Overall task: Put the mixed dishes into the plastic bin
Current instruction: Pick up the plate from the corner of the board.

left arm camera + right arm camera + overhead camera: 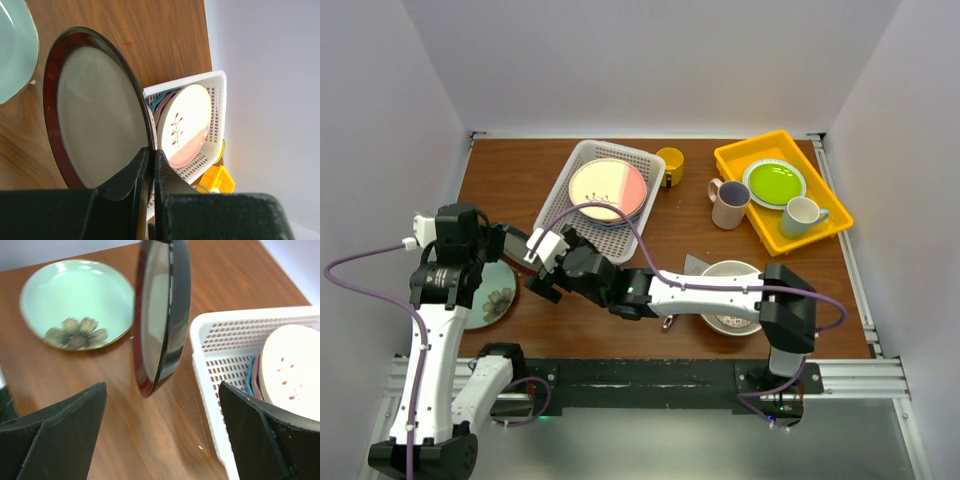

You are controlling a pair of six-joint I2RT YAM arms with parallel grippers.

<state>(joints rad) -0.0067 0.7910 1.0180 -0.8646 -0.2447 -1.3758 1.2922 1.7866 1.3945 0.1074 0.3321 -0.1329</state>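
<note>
Clenched on its rim alone, the left fingers (145, 161) hold the red-rimmed cream plate (95, 115) on edge ahead of the gaping, empty right fingers (65, 425) (plastic bin (220, 335) just beside them), so this thin pinch could let it swivel or drop onto the table (120, 440).

On the desk (510, 180) the bin (558, 188) sits rear centre, plates (608, 188) in it, a tray (750, 143) to its right. A flat plate (498, 297) lies front left, an upright plate (162, 315) between it and the bin.
</note>
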